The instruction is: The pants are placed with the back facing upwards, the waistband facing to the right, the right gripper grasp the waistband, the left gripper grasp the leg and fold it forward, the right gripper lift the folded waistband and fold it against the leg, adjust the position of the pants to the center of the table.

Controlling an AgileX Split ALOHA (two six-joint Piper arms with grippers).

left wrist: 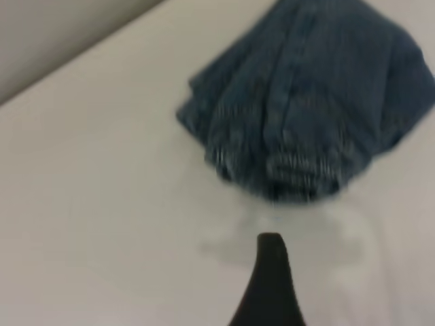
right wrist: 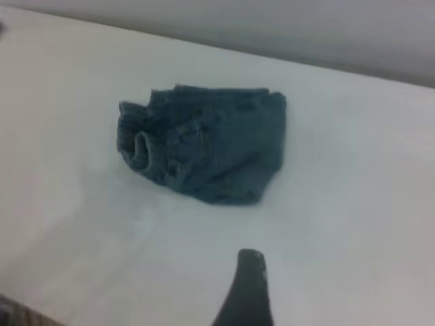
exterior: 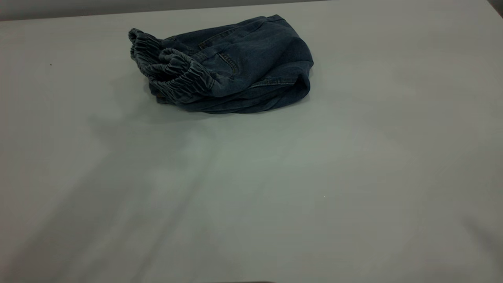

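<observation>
The pants [exterior: 243,67] lie as a folded denim bundle on the table [exterior: 251,196], toward its far side and a little left of the middle. Their gathered elastic waistband [exterior: 173,74] faces left in the exterior view. The printed leg is hidden inside the folds. Neither arm shows in the exterior view. In the left wrist view the pants [left wrist: 306,102] lie just beyond the left gripper [left wrist: 334,272], and only one dark finger [left wrist: 270,285] shows. The right gripper [right wrist: 306,272] hangs farther back from the pants [right wrist: 211,142], also with one finger [right wrist: 248,285] showing. Both grip nothing.
The table's far edge [exterior: 78,15] runs close behind the pants, with a grey wall beyond it. A table edge [right wrist: 20,314] also shows in a corner of the right wrist view. Bare white tabletop stretches in front of the bundle and to both sides.
</observation>
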